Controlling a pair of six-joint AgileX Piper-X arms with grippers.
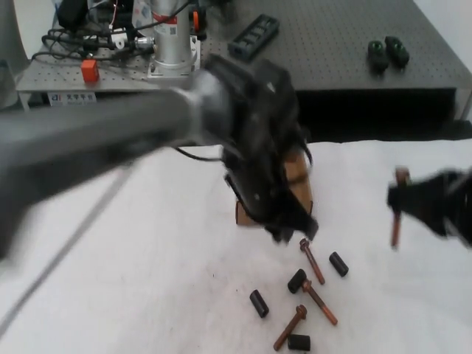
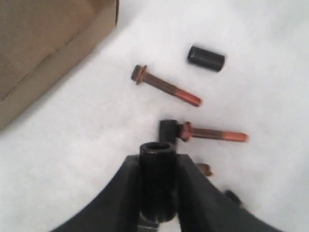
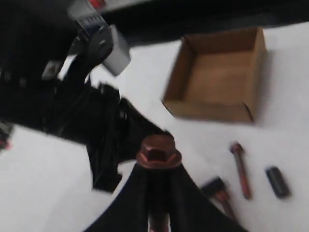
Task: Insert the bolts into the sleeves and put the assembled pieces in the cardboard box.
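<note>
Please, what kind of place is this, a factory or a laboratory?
Probably a robotics laboratory: a perforated metal table, loose cables and a robot arm over a cloth-covered bench.

High camera sitting behind arms, looking forward and down over white-covered bench, standing well off. Left wrist camera looking down along left tool and its held sleeve, hanging close over bench. Right wrist camera looking past right tool and its held bolt, facing across bench from farther back. All three sharing cardboard box and loose bolts lying near it.
</note>
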